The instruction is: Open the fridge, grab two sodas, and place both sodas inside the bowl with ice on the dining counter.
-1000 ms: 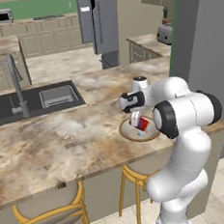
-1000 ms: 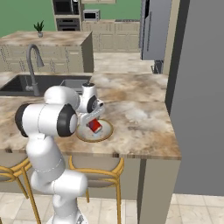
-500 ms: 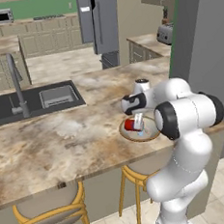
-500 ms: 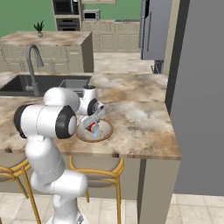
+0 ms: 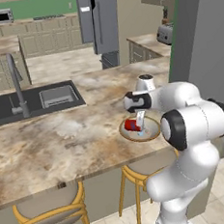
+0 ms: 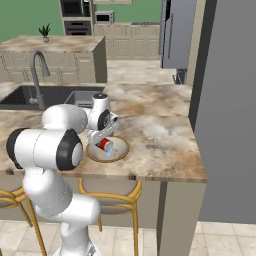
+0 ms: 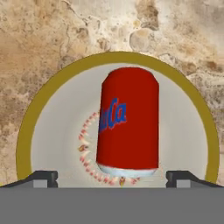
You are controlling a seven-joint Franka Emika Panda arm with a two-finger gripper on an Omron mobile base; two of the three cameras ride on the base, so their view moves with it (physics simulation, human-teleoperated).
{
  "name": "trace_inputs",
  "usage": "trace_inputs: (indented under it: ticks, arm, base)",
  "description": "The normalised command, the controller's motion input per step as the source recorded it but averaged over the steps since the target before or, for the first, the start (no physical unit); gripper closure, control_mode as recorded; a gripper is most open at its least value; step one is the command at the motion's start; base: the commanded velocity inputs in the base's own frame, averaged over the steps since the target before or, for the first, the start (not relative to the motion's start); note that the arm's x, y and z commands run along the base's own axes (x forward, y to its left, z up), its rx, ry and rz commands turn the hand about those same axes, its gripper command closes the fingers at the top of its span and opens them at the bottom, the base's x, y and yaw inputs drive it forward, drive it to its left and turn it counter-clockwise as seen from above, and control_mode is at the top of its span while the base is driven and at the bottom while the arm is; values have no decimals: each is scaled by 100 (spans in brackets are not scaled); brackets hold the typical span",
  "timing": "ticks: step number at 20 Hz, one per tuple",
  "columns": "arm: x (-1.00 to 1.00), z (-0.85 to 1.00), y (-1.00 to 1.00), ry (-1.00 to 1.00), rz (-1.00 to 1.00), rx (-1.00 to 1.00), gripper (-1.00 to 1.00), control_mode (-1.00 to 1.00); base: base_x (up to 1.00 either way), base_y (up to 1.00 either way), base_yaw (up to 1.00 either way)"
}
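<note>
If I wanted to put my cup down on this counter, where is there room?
There is lots of bare counter between the sink and the bowl. More lies past the bowl toward the grey wall. Around the bowl it is crowded: a red can lies inside, with the open gripper just above.

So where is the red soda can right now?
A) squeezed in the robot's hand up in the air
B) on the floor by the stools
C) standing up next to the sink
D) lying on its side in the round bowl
D. The red can lies on its side inside the bowl on the counter, and the end effector is open above it, its fingertips apart on either side, not gripping.
</note>
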Motion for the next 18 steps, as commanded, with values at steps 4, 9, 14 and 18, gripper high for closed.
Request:
trace_inputs:
  ticks: [4, 9, 14, 18]
  arm:
    - [-40, 38, -9, -10, 0, 0, -100, -100]
    - [-61, 42, -2, -12, 0, 1, -100, -100]
    - [-93, 44, 2, -13, -7, 4, -100, -100]
    - [-100, 43, 14, -12, -11, 7, -100, -100]
  base:
    - [0, 0, 0]
    - [0, 0, 0]
    - [0, 0, 0]
    - [0, 0, 0]
